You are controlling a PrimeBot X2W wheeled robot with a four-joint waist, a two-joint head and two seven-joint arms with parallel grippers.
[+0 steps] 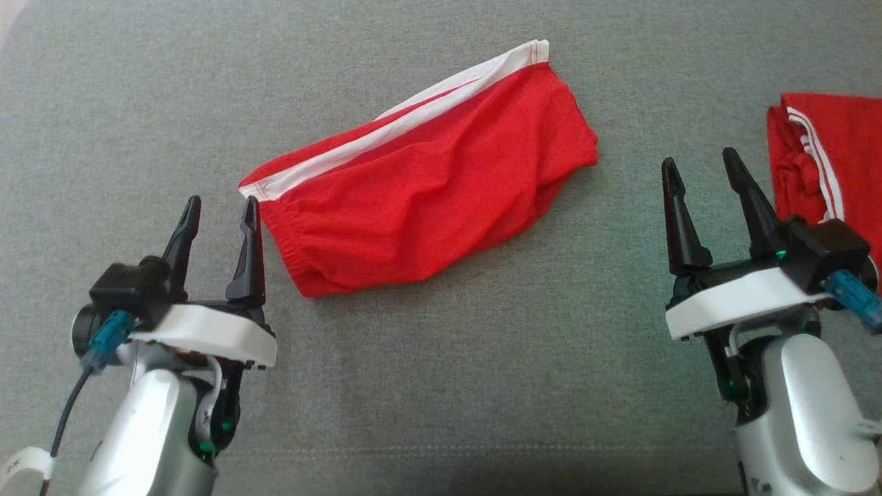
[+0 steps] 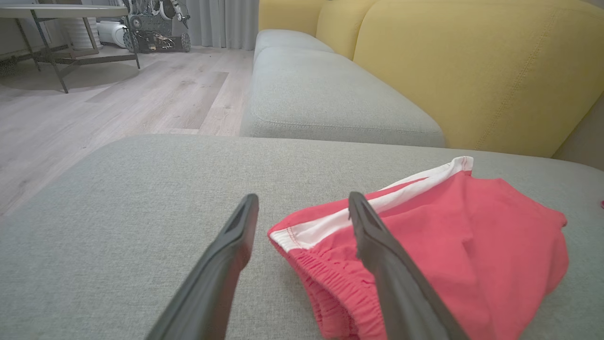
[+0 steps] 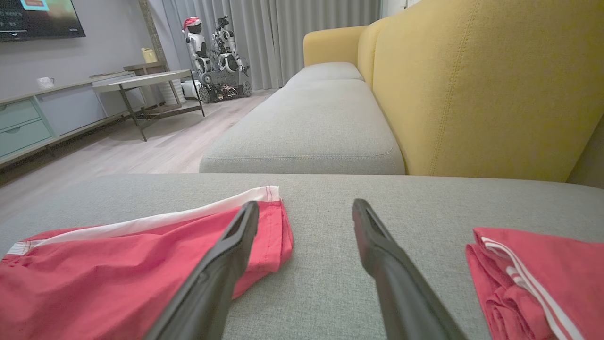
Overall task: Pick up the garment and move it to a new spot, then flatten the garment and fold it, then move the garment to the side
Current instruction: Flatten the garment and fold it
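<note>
Red garment on grey cushion; both grippers empty, jaws wide.
You see the garment lying wrinkled at centre view. The left gripper stands just beside its waistband at 8 o'clock; the right gripper stands at 3 o'clock, between the garment and a second red garment at the view's right edge.

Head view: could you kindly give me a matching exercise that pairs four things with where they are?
Things:
1. red shorts
2. second red garment
3. left gripper
4. right gripper

Places:
A. right edge, cut off by the frame
B. lower left, jaws open, beside the shorts
C. middle of the grey cushion, lying aslant
D. lower right, jaws open

Pairs: 1-C, 2-A, 3-B, 4-D.
</note>
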